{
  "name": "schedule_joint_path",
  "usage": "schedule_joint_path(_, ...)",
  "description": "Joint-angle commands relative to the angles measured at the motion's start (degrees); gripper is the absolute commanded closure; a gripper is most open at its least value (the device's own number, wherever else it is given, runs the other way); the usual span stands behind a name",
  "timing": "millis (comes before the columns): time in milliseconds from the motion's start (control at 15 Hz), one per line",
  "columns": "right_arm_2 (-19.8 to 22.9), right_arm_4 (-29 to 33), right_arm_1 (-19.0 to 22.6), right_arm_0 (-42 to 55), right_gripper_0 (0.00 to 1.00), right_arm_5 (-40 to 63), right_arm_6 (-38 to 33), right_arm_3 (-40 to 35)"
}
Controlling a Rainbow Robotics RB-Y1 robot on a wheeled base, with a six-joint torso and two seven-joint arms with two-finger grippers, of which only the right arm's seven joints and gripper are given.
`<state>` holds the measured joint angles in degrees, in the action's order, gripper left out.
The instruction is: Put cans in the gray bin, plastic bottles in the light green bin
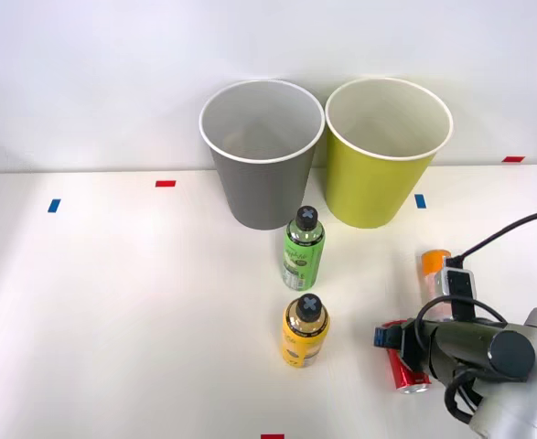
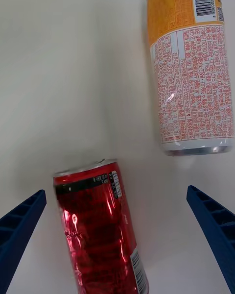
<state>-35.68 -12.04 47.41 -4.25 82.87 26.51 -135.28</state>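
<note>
Cans lie on their sides on the white table (image 1: pixel 140 320), both at its right side – the shiny red slim metal can (image 2: pixel 100 230) and the orange-topped can with a pale pinkish-white patterned body (image 2: pixel 188 73). They are near each other but apart. The right gripper (image 2: pixel 117 240) hangs over the red can with its blue ribbed fingers (image 2: pixel 22 230) spread wide, one on each side of the can and touching neither side – it grips nothing. In the front view the right arm covers most of the red can and part of the orange-topped one.

Toward the middle of the table two small plastic bottles stand upright, each with a black cap marked by a gray cross: the green-labelled bottle (image 1: pixel 304 249) farther back, the shorter yellow bottle (image 1: pixel 305 331) nearer the robot. At the back stand the tall tapered gray bin (image 1: pixel 262 165) with its white rim and, just beside it to the right, the yellow-green bin (image 1: pixel 382 155) of the same shape. Small red and blue tape marks dot the tabletop.
</note>
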Motion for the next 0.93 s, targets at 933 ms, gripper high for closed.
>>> schedule_joint_path(933, 0.00, 0.87, -3.90, -1.11, 0.00, -1.66, 3.64, 7.14)
